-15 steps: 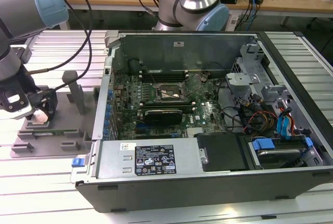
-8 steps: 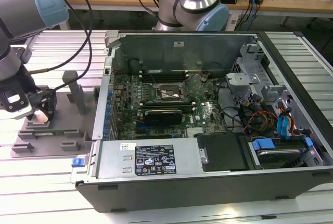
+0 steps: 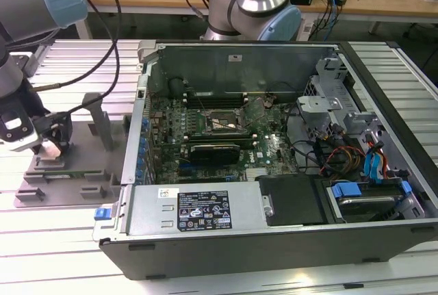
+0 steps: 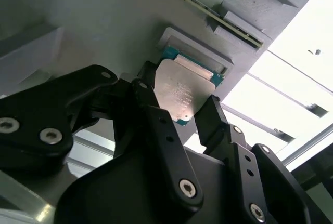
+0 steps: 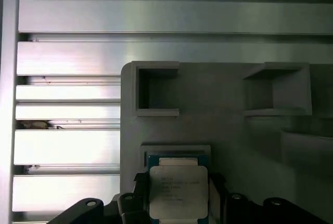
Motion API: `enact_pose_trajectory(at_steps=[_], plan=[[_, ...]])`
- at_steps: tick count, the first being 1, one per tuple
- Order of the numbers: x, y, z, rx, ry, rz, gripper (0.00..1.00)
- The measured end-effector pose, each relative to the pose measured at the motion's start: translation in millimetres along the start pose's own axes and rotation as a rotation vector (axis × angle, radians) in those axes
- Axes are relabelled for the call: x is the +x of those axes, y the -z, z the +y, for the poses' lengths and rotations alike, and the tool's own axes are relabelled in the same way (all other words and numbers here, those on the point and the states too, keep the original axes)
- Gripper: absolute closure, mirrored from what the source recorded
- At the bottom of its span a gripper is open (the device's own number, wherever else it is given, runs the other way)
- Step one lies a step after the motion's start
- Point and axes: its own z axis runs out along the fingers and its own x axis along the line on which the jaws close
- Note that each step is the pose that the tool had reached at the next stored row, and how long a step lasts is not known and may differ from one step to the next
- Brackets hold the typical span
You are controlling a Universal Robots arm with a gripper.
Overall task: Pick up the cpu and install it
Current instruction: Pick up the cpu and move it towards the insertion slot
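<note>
Noting the cpu (image 4: 182, 86) lying silver face up in a shallow pocket (image 4: 195, 44) of the grey holder (image 4: 104, 16), green rim showing along one edge in both wrist views. Seeing the gripper (image 4: 179, 99) clamping it, black fingers (image 4: 156, 115) pressing on two opposite sides, chip sitting low in its seat. Finding two square recesses (image 5: 156, 91) opening in the holder just beyond the pocket in the first wrist view.

Placing holder and gripper (image 3: 51, 146) at the exterior view's left, on the slatted table (image 3: 61, 247), just beside the open computer case (image 3: 274, 240). Spotting the motherboard (image 3: 205, 137) lying flat inside the case, its socket (image 3: 217, 122) near frame centre, walled in by the case sides, open overhead. Seeing bare slats running along the holder's outer edge.
</note>
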Motion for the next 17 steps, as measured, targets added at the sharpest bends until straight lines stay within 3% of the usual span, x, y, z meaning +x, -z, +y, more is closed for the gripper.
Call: enact_pose_trajectory(at_steps=[3, 6, 17], plan=[[-0.3, 10.4, 0.6, 0.0, 0.0, 0.0, 0.45], [-0.7, 25.0, 1.7, -0.0001, 0.0, 0.0, 0.45], [-1.1, 42.0, 4.2, 0.0011, 0.0, 0.0, 0.45]])
